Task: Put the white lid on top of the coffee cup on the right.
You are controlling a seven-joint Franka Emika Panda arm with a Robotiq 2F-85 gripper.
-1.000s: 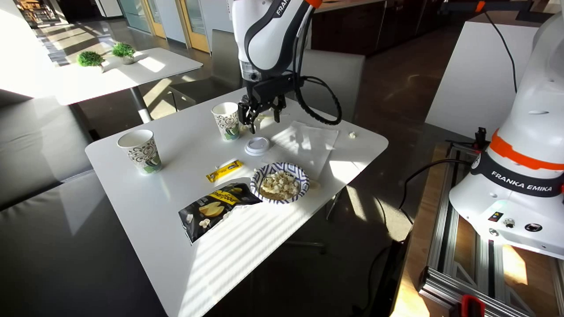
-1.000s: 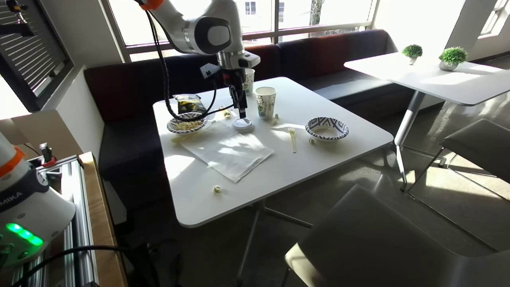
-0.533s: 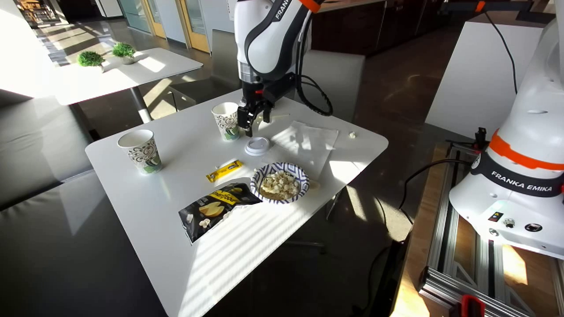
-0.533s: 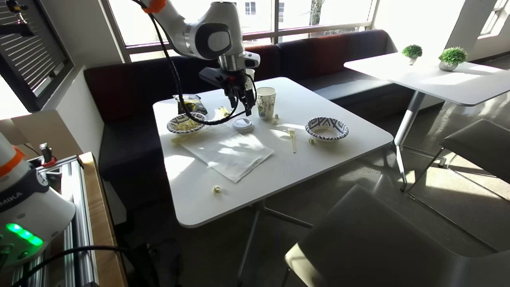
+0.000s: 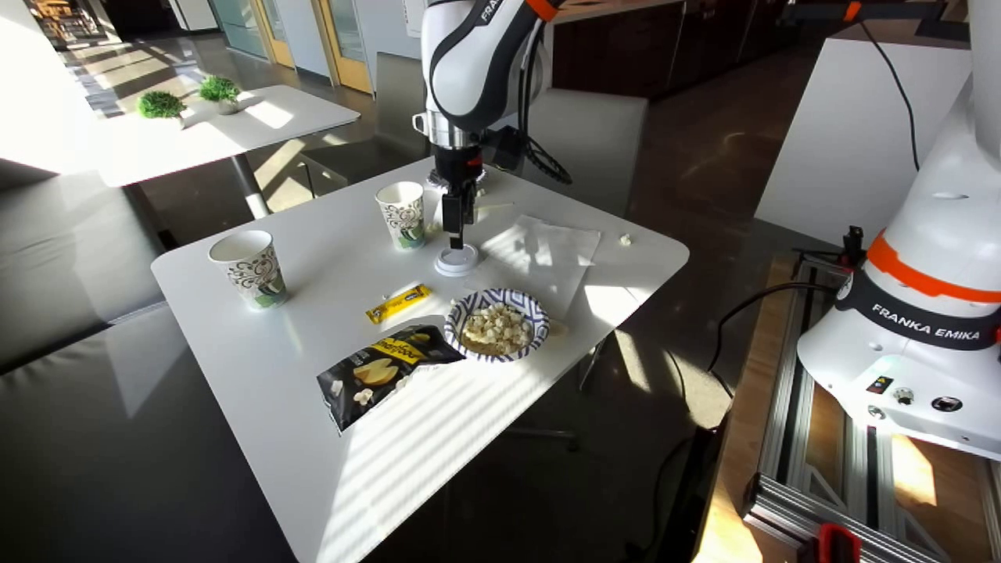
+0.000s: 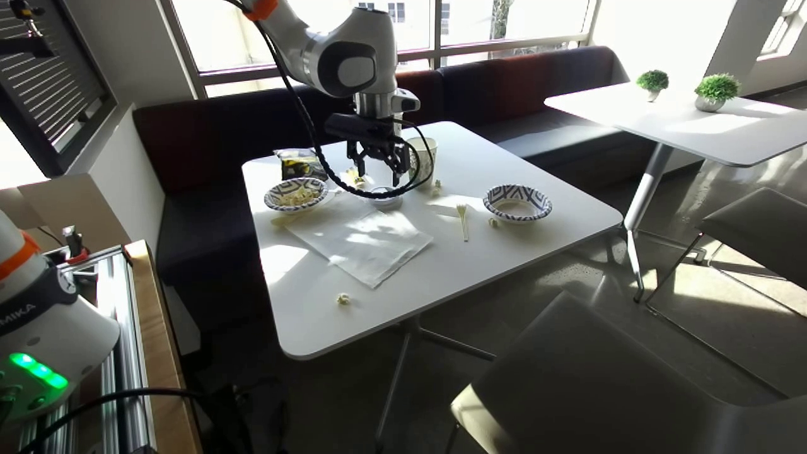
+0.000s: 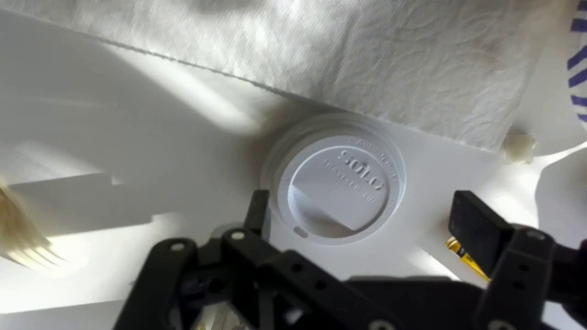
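Found gripper (image 7: 368,214) spread wide over white Solo Traveler lid (image 7: 339,188) | Located lid flat on desk (image 5: 336,274), beside paper napkin (image 6: 375,246), near upright patterned paper cup (image 5: 403,219), right-hand of pair in an exterior view | Noted matching cup (image 5: 255,274) upright, well apart

The white lid (image 7: 338,185) reads "SOLO" (with "TRAVELER" fainter beneath), and the robot's base (image 5: 919,336) "FRANKA EMIKA".

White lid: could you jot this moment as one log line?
white lid: on table, ungripped | gripper: open, above it | nearest cup: upright, uncovered
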